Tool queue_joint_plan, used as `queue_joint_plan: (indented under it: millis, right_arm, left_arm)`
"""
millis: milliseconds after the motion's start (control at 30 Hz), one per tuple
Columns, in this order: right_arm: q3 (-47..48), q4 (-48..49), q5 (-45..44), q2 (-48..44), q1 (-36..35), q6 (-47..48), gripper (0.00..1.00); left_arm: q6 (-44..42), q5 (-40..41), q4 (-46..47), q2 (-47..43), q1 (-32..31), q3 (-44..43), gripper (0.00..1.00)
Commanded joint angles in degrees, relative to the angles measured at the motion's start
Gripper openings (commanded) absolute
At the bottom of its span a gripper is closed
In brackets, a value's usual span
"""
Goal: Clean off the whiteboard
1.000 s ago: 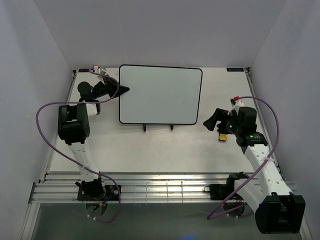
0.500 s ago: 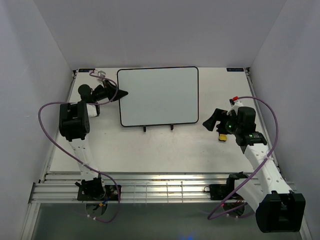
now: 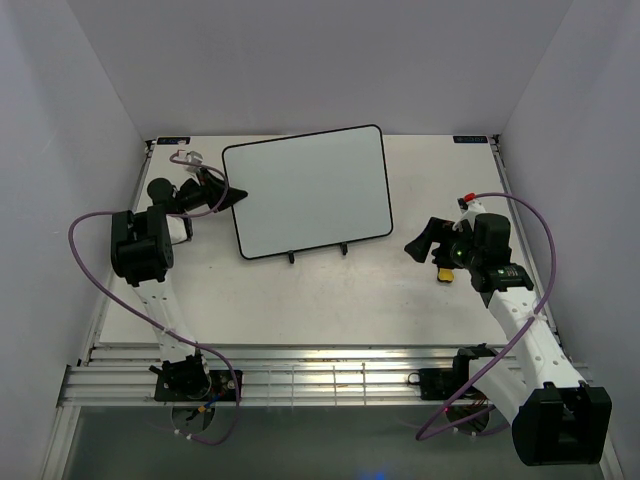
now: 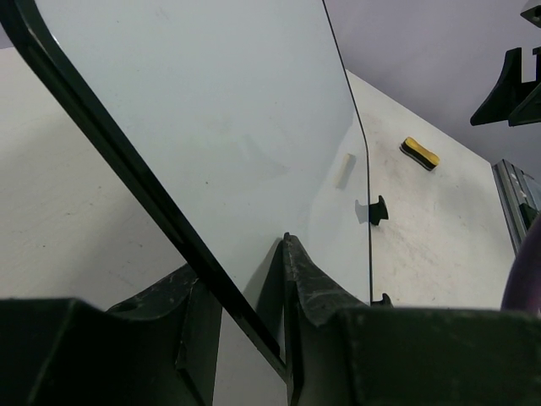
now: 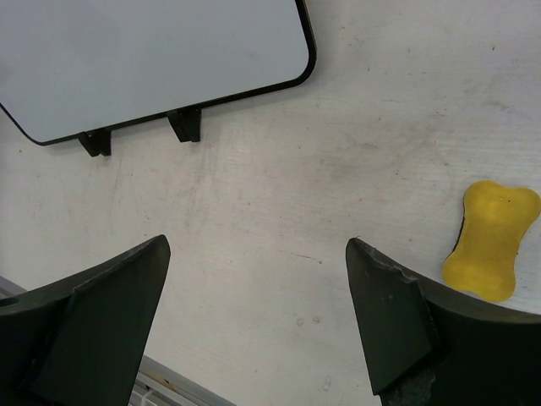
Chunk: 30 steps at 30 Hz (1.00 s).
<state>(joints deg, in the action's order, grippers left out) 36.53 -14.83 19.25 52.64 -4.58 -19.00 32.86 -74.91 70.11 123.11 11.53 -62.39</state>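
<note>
The whiteboard point(image 3: 305, 190) is a blank white board with a thin black frame, tilted anticlockwise, with two small black feet along its near edge. My left gripper point(image 3: 240, 194) is shut on its left edge; in the left wrist view the frame point(image 4: 127, 161) runs between my fingers. The board's near right corner also shows in the right wrist view point(image 5: 152, 59). My right gripper point(image 3: 422, 243) is open and empty above the table, right of the board. The yellow bone-shaped eraser point(image 5: 492, 239) lies just right of it; it also shows in the top view point(image 3: 443, 273).
The white table point(image 3: 330, 290) is walled by purple-grey panels on three sides. An aluminium rail point(image 3: 330, 375) runs along the near edge by the arm bases. Purple cables loop beside each arm.
My left gripper has lowered and swung the board's left edge, so the board has rotated anticlockwise and shifted left. The right arm has not moved.
</note>
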Motion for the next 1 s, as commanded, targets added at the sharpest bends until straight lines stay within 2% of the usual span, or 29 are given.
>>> queue_joint_plan:
  millis: [0, 100, 300, 400, 833, 967]
  right_arm:
    - [-0.85, 2.26, 0.18, -0.87, -0.34, 0.64, 0.90]
    - [-0.94, 2.61, 0.35, -0.70, -0.34, 0.64, 0.90]
    - [-0.76, 2.53, 0.27, -0.61, -0.52, 0.63, 0.90]
    - [-0.76, 2.53, 0.27, -0.61, -0.43, 0.64, 0.90]
    - [-0.50, 2.70, 0.35, -0.08, -0.69, 0.90, 0.90]
    - [0.03, 2.70, -0.08, 0.00, -0.61, 1.16, 0.90]
  left_arm:
    - [-19.86, 0.20, 25.52, -0.59, 2.53, 0.34, 0.02]
    - [-19.41, 1.61, 25.52, -1.46, 2.10, 1.13, 0.24]
    - [-21.61, 2.93, 25.52, -3.22, 1.04, 3.50, 0.45]
    - [-21.79, 3.63, 25.61, -3.84, 0.86, 3.77, 0.98]
    - [-22.40, 10.04, 25.61, -7.96, 0.95, 6.31, 0.98]
    - [-18.64, 19.95, 25.61, -10.60, 2.53, 9.47, 0.98]
